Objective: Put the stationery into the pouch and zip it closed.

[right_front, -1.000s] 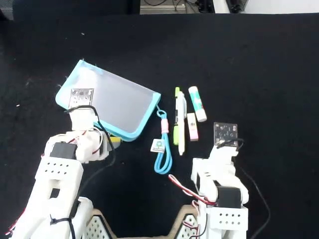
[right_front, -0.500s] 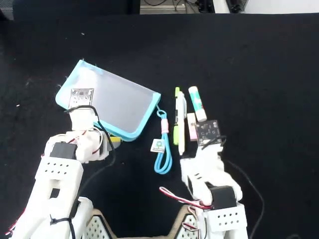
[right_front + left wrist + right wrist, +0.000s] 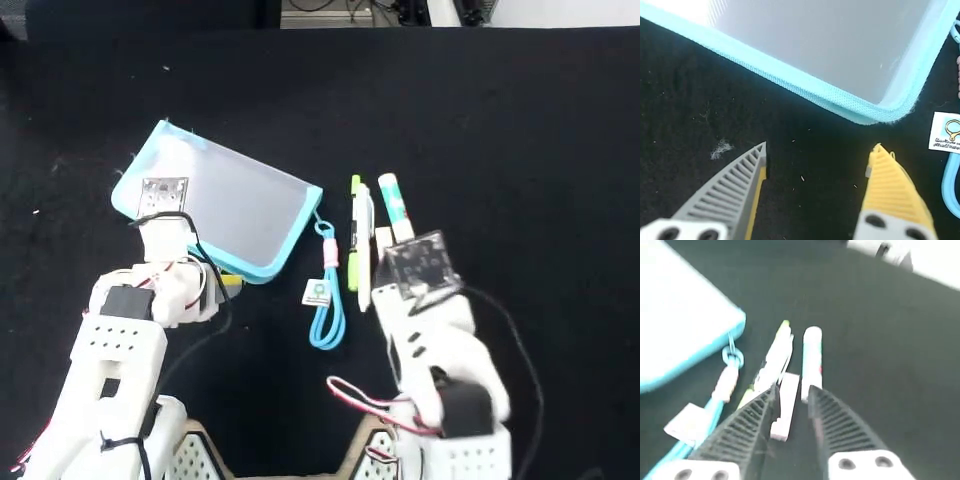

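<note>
High view: the pouch (image 3: 225,205) lies flat, left of the stationery row of pen (image 3: 363,250) and glue stick (image 3: 395,205). Its blue strap (image 3: 326,344) sits between them, so mind it on the carry. Left wrist: left gripper (image 3: 820,150) is spread wide and empty, just off the pouch's corner seam, likely staged to pin it. Right wrist: right gripper (image 3: 792,390) is narrowly parted, lined up on the eraser (image 3: 781,412). Pen and glue stick crowd both sides, so you risk nudging them.

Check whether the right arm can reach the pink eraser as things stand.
Probably yes: the right gripper is partly open and still well above the eraser, nothing between them, though the pen and glue stick lie close alongside.
</note>
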{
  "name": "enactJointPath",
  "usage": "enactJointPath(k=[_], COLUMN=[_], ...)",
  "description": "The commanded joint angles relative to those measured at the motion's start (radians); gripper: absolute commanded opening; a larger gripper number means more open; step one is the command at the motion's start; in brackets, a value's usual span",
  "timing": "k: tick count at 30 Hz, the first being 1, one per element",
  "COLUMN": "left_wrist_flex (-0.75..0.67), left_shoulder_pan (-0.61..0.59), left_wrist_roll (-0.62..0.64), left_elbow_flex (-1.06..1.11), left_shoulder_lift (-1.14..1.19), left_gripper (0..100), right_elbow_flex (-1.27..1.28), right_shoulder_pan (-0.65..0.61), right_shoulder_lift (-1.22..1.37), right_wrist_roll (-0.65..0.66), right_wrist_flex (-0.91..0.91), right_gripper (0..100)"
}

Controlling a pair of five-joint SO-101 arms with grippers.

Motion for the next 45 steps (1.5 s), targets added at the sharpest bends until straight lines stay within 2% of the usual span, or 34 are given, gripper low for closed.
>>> enactJointPath(k=[1, 6, 11, 18, 22, 26, 30, 35, 45], left_wrist_flex=[-0.014, -0.014, -0.014, -0.055, -0.069, -0.069, -0.069, -0.069, -0.071], left_shoulder_pan=[-0.008, -0.008, -0.007, -0.008, -0.008, -0.019, -0.061, -0.067, -0.065], left_wrist_roll=[0.009, 0.009, 0.009, 0.006, 0.003, 0.005, 0.009, 0.006, 0.005], left_elbow_flex=[-0.018, -0.018, -0.018, 0.018, 0.025, 0.022, 0.021, 0.021, 0.019], left_shoulder_lift=[-0.009, -0.009, -0.009, -0.011, -0.011, -0.011, -0.011, -0.011, -0.011], left_gripper=[32, 32, 32, 32, 27, 25, 26, 26, 26], right_elbow_flex=[-0.239, -0.335, -0.314, -0.354, -0.309, -0.295, -0.320, -0.349, -0.476], right_shoulder_pan=[0.012, -0.017, -0.097, -0.218, -0.242, -0.299, -0.307, -0.299, -0.293], right_shoulder_lift=[-0.093, -0.048, 0.168, 0.642, 0.792, 0.917, 1.063, 1.273, 1.537], right_wrist_roll=[-0.048, -0.066, -0.072, -0.265, -0.342, -0.341, -0.341, -0.350, -0.344], right_wrist_flex=[0.107, 0.132, 0.017, -0.098, -0.313, -0.423, -0.476, -0.611, -0.621], right_gripper=[11.0, 10.6, 10.6, 10.6, 10.6, 11.4, 18.8, 15.6, 15.6])
